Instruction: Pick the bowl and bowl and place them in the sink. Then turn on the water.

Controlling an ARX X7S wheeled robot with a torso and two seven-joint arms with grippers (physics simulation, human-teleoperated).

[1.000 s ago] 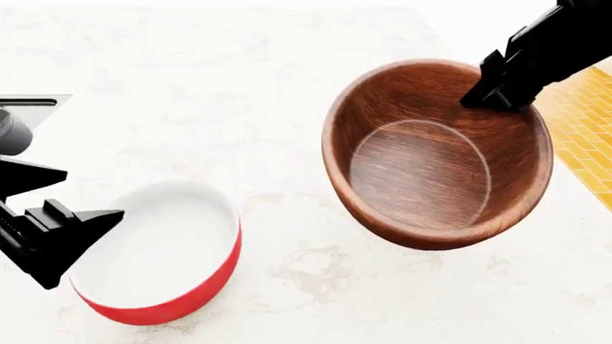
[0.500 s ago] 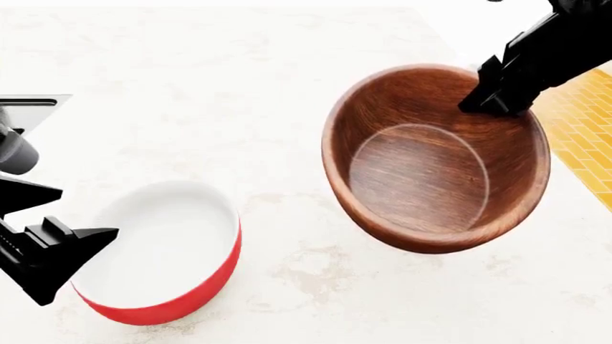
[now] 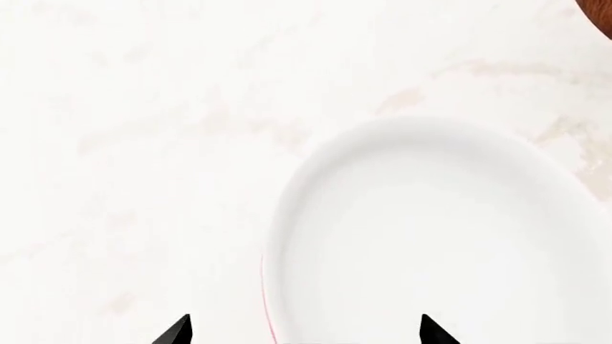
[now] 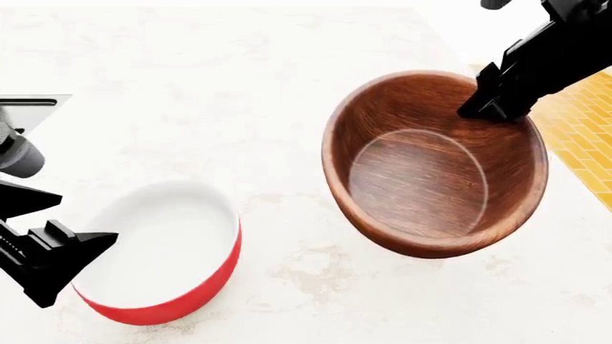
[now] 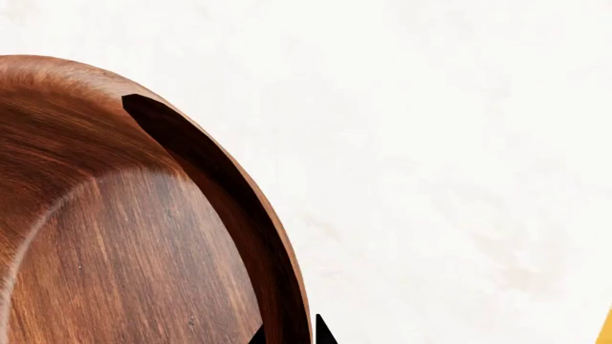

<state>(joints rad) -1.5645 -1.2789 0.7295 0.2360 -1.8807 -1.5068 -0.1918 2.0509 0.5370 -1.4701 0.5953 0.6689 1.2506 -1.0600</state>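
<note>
The brown wooden bowl hangs tilted over the counter at the right. My right gripper is shut on its far-right rim. In the right wrist view the rim runs between the tips of that gripper. The red bowl, white inside, rests on the counter at lower left. My left gripper is open at its left edge. Seen from the left wrist, the left gripper straddles the red bowl's rim, touching nothing. A corner of the sink shows at the left edge.
The pale marble counter runs under both bowls. Its right edge drops to yellow tiled floor. The tap is out of view.
The wooden bowl has shifted slightly nearer me with the right gripper still on its rim. The left gripper has drifted a little left beside the red bowl.
</note>
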